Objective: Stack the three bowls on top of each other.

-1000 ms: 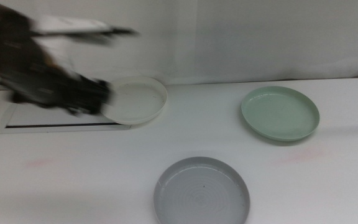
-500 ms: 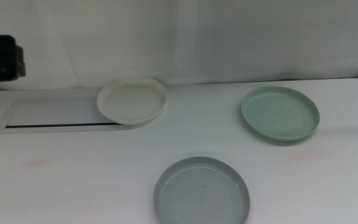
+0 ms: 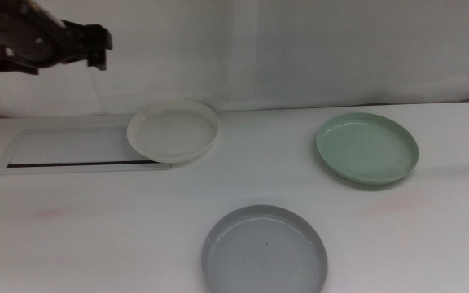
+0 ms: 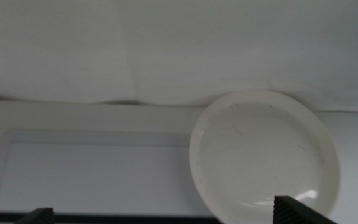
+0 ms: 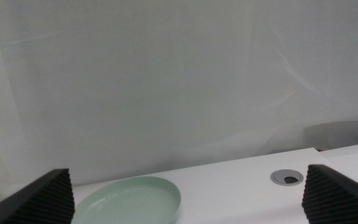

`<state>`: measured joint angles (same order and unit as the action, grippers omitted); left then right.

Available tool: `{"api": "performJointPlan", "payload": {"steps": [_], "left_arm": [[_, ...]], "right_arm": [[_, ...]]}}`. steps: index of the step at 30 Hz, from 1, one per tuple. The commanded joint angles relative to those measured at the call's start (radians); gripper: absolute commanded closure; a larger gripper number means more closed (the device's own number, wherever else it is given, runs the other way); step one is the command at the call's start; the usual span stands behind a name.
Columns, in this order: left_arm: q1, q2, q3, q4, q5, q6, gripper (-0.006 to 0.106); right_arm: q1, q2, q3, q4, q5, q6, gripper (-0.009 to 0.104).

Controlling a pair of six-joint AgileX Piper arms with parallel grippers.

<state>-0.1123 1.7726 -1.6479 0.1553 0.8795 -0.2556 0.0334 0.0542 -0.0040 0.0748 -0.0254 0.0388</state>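
Note:
Three bowls lie apart on the white table. The white bowl (image 3: 173, 130) is at the back left, partly over the panel. The mint green bowl (image 3: 366, 148) is at the back right. The light grey bowl (image 3: 265, 251) is at the front middle. My left gripper (image 3: 96, 39) hangs high above the table's back left, left of the white bowl and clear of it. In the left wrist view its jaws are open and empty (image 4: 166, 214), with the white bowl (image 4: 263, 155) below. My right gripper (image 5: 191, 202) is open and empty, out of the middle view, facing the green bowl (image 5: 129, 199).
A flat white panel with a dark slot (image 3: 72, 150) lies at the back left under the white bowl's edge. A round grommet (image 5: 287, 177) sits in the table near the right edge. A white curtain backs the table.
My left arm was high up near the white bowl's left rim, swung away to the left, and is now still high at the upper left. The three bowls have not moved.

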Motion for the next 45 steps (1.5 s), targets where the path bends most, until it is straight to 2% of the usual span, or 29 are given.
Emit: {"api": "performJointPlan", "payload": {"steps": [1,9,14,20,25,35,36,39,40,41,42,45], "left_arm": [[0.003,0.102,-0.085,-0.015,0.012,0.001,0.009],[-0.01,0.412,-0.366,-0.04,0.056,-0.003,0.009],[-0.01,0.541,-0.462,-0.039,0.054,-0.011,0.009],[-0.01,0.652,-0.482,-0.043,0.026,-0.026,0.009],[-0.01,0.713,-0.482,-0.084,0.026,-0.026,0.009],[-0.01,0.731,-0.482,-0.103,0.082,-0.026,0.012],[-0.01,0.731,-0.482,-0.103,0.092,-0.026,0.014],[-0.01,0.731,-0.482,-0.089,0.119,-0.026,0.043],[-0.01,0.731,-0.482,-0.084,0.129,-0.026,0.056],[-0.01,0.731,-0.482,-0.084,0.144,-0.012,0.087],[-0.01,0.731,-0.482,-0.084,0.146,0.004,0.104],[-0.01,0.731,-0.482,-0.086,0.146,0.024,0.103]], "right_arm": [[-0.004,-0.004,0.04,-0.003,-0.011,-0.005,-0.008],[-0.004,-0.004,0.04,-0.003,-0.011,-0.005,-0.008],[-0.004,-0.004,0.04,0.0,-0.011,-0.005,-0.008],[-0.004,-0.004,0.04,0.0,-0.011,-0.005,-0.008],[-0.004,-0.004,0.04,0.0,-0.011,-0.005,-0.008],[-0.004,-0.004,0.04,0.0,-0.011,-0.005,-0.008],[-0.004,-0.004,0.04,0.0,-0.011,-0.005,-0.008],[-0.004,-0.004,0.04,0.0,-0.009,-0.005,-0.008],[-0.004,-0.004,0.04,0.0,-0.009,-0.005,-0.008],[-0.004,-0.004,0.04,0.0,-0.006,-0.005,-0.008],[-0.004,-0.004,0.04,0.0,-0.006,-0.005,-0.008],[-0.004,-0.004,0.04,0.0,-0.006,-0.005,-0.008]]}}
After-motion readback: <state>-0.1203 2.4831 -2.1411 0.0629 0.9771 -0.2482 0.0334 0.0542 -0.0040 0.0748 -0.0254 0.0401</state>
